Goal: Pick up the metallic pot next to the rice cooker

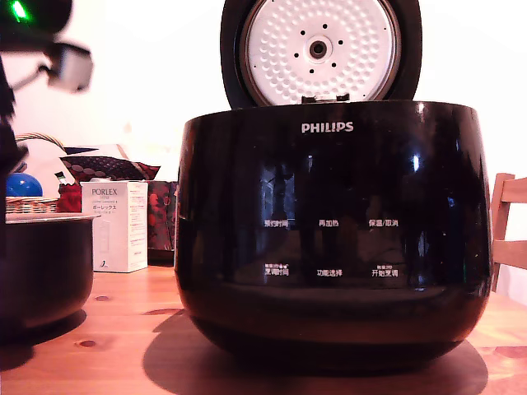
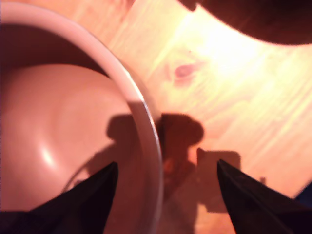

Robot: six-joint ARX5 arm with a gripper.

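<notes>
Knotty orange pine makes up the surface under everything, with a bright white wall behind. My tool hangs directly over the metallic pot, its 2 dark tips spread wide apart and holding nothing: 1 tip sits above the pot's hollow, the other above bare wood, so the thin flared rim runs between them. From the exterior view the pot stands at the frame's left edge, apart from the rice cooker, whose lid is tipped up to show its white dimpled plate. I judge the pot stiff and fairly light for its size, being a thin metal shell with no handle; the smooth curved wall looks slippery, and it should not break if bumped. The rim is the only sensible hold, pinched through its thickness with 1 tip inside and 1 outside, and squeezed firmly so the bowl does not swing or slide out as it lifts. By count: 1 pot, 1 cooker, 1 tool, 1 white PORLEX box and 1 woven basket beyond the pot; part of 1 wooden chair shows past the cooker.
</notes>
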